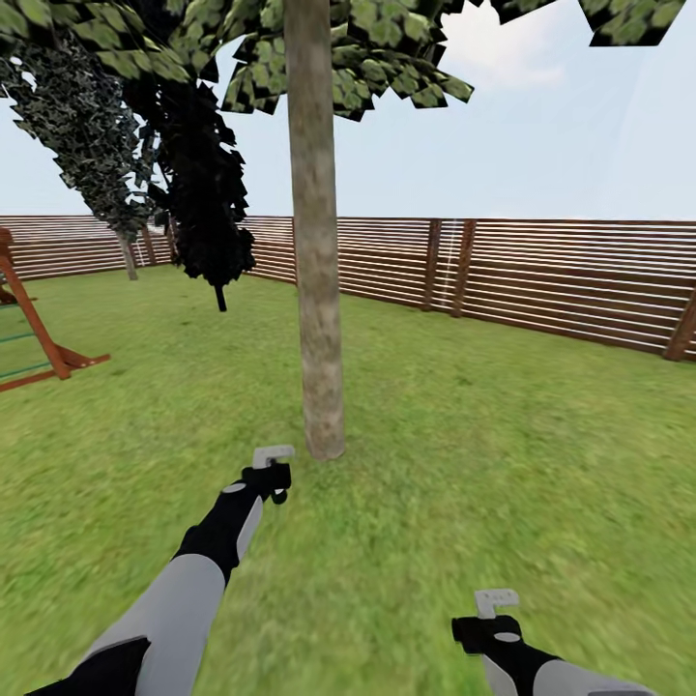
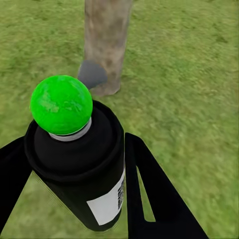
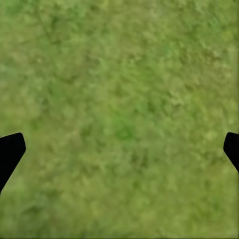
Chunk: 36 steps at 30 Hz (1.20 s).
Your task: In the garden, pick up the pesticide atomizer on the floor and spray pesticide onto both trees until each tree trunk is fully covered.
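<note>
A wheeled robot faces a tree on a fenced lawn, its left gripper (image 2: 74, 194) clamped around the pesticide atomizer (image 2: 82, 164), whose black body sits between the two dark fingers (image 2: 149, 194) with a white label showing low on its side and a bright green ball on its top. In the left wrist view the atomizer points toward the base of the tree trunk (image 1: 316, 242), which stands just beyond it on the grass (image 1: 503, 464); a small grey patch (image 2: 92, 73) shows against the foot of the trunk on the side facing the bottle. From the head camera the left gripper (image 1: 274, 476) is stretched forward and low, close to the foot of the trunk but apart from it, a pale grey piece (image 1: 272, 453) showing just above the hand; the atomizer itself cannot be made out at that range. The right gripper (image 1: 488, 628) hangs nearer the robot and to the right, well apart from the tree, its fingers spread wide over bare grass with nothing between them. The trunk rises straight into a flat canopy of green leaves (image 1: 377, 48). A dark narrow cypress (image 1: 208, 193) stands farther off to the left, a brown slatted wooden fence (image 1: 561, 280) closes the far side of the yard, and part of a wooden playset (image 1: 34, 338) shows at the left edge.
</note>
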Available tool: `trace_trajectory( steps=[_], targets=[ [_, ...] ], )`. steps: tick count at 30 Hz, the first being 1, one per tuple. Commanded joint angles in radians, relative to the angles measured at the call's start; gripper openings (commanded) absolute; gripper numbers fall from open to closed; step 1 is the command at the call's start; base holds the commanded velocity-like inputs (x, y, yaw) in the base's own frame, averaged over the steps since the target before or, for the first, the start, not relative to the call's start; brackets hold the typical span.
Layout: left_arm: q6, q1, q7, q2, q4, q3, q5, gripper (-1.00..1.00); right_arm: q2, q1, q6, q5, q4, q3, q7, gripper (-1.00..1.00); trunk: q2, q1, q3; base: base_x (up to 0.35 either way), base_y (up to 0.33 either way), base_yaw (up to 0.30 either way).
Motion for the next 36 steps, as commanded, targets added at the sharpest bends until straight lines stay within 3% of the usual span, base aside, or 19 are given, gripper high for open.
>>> trace_trajectory(
  steps=[1,11,13,16,19,29,36],
  targets=[
    [0.005,-0.001,-0.006,-0.002,-0.002,0.009,-0.01,-1.0,0.0,-0.001,-0.007,0.004,0.004,0.002,-0.004,1.0,-0.002,0.001,-0.002,0.35,0.0,0.0],
    [0.001,-0.001,-0.004,-0.002,0.008,0.015,-0.01,-1.0,0.0,0.004,-0.007,0.004,0.004,0.002,-0.004,1.0,-0.002,0.001,-0.002,0.35,0.0,0.0],
    [-0.011,-0.001,-0.004,-0.002,0.043,0.017,-0.011,-1.0,0.0,0.004,-0.007,0.004,0.005,0.002,-0.004,1.0,-0.002,0.001,-0.002,0.35,0.0,0.0],
    [-0.114,-0.001,-0.004,-0.002,0.17,0.018,-0.012,-1.0,0.0,0.004,-0.007,0.003,0.005,0.002,-0.004,1.0,-0.002,0.001,-0.002,0.35,0.0,0.0],
    [-0.131,-0.001,-0.003,0.002,0.189,0.018,-0.011,-1.0,0.0,0.004,-0.007,0.003,0.005,0.002,-0.004,1.0,-0.002,0.001,-0.002,0.35,0.0,0.0],
    [-0.13,-0.001,-0.002,0.0,0.178,0.006,-0.009,-1.0,0.0,0.005,-0.007,0.004,0.005,0.002,-0.004,1.0,-0.002,0.001,-0.002,0.35,0.0,0.0],
    [-0.074,-0.001,0.0,-0.001,0.091,0.007,-0.01,-1.0,0.0,0.005,-0.007,0.003,0.005,0.002,-0.004,1.0,-0.002,0.001,-0.002,0.35,0.0,0.0]
  ],
)
